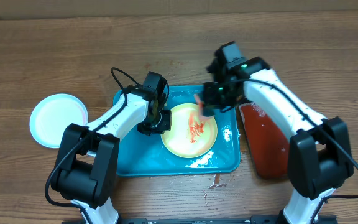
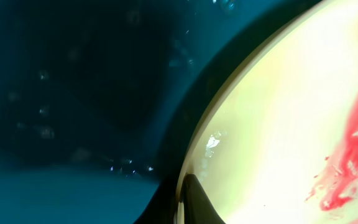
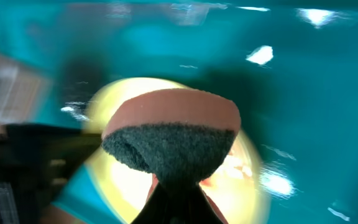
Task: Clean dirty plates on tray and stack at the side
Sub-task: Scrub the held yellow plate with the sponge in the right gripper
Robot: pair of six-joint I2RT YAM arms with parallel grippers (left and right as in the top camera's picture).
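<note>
A pale yellow plate (image 1: 180,135) smeared with red-orange sauce (image 1: 196,127) lies in the turquoise tray (image 1: 135,163). My left gripper (image 1: 161,121) is shut on its left rim; in the left wrist view the fingers (image 2: 199,202) pinch the plate (image 2: 278,118) at its edge. Just above the plate's upper right part, my right gripper (image 1: 207,103) is shut on an orange sponge (image 1: 199,100) with a dark scouring face. In the right wrist view that sponge (image 3: 169,134) hangs over the plate (image 3: 118,182). A pale blue-white plate (image 1: 58,119) lies on the table, left of the tray.
A smaller red tray (image 1: 267,142) lies right of the turquoise one, under my right arm. Water drops and foam sit on the tray floor (image 1: 205,160), and a small spill (image 1: 215,182) wets the table in front of it.
</note>
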